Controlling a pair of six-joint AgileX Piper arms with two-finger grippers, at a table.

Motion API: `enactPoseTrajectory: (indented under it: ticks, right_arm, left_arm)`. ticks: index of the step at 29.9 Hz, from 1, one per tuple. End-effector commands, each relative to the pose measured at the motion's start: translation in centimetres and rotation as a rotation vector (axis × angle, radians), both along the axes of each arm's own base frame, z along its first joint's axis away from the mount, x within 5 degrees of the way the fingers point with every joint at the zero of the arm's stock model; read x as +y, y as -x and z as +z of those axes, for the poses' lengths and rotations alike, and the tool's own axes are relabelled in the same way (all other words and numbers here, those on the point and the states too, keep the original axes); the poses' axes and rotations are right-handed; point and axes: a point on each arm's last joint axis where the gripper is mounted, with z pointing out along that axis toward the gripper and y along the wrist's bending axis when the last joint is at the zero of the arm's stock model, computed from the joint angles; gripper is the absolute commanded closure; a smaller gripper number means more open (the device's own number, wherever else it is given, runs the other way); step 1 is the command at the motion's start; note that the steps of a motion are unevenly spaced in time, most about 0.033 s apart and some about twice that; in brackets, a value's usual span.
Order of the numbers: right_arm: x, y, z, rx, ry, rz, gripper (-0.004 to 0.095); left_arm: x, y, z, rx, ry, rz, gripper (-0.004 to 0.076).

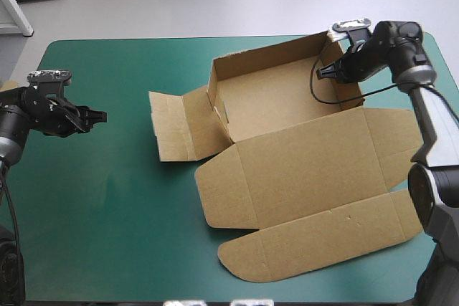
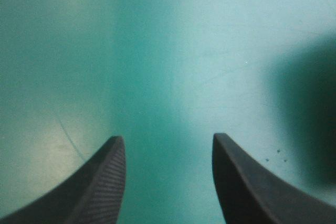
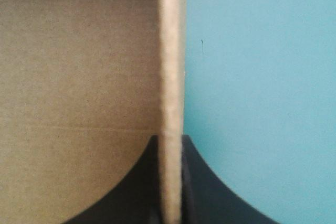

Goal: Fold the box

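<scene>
1. brown corrugated board is what the box [image 1: 301,155] is cut from. it's sat on the right half of the teal-green cover [image 1: 107,206], half built: back and left walls are raised, and the lid panel [image 1: 315,170] is laid flat toward the near edge.
2. the right wall [image 3: 170,51] is pinched edge-on by the right gripper [image 3: 169,142]. its black fingers are all but closed on the sheet, with the box's inside to one side and bare cover to the other.
3. the left gripper [image 2: 168,145] is held wide with nothing between its fingers. only cover is seen under it, and it's parked near the table's left edge, well apart from the box.
4. risk: the whole box could get dragged or spun if that wall is pushed. the base isn't pinned by anything, the board looks light and the cover looks smooth.
5. risk: the wall could be buckled off its score line if it's bent hard from one corner grip. thin single-sheet board like this is probably dented easily.
6. risk: the side flap [image 1: 176,128] is lying flat outside the box, so the left wall might flop back if it doesn't get tucked.
7. textures: a matte fibrous face and a pale cut edge are seen on the board, fine ribbing on the fingers [image 2: 102,187], and rounded corners on the tuck flap [image 1: 287,256].
</scene>
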Motion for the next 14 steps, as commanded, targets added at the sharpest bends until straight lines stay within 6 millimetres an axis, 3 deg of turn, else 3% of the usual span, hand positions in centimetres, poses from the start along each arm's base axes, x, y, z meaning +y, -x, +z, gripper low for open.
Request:
enactPoseTrajectory:
  ticks: [1,6,14]
  right_arm:
    - [-1.1,2.8,6.4,-0.182,-0.165,0.027,0.0927]
    - [-1.7,4.7,9.2,-0.259,-0.255,0.059,0.0925]
    - [-1.4,5.5,10.2,-0.278,-0.292,0.079,0.0925]
  left_arm:
    - [-0.6,-0.3,2.1,-0.117,0.062,0.000,0.0359]
    - [-1.9,-1.8,0.8,-0.119,0.217,-0.081,0.0360]
    - [-3.8,-4.4,-1.0,-0.182,0.487,-0.203,0.0360]
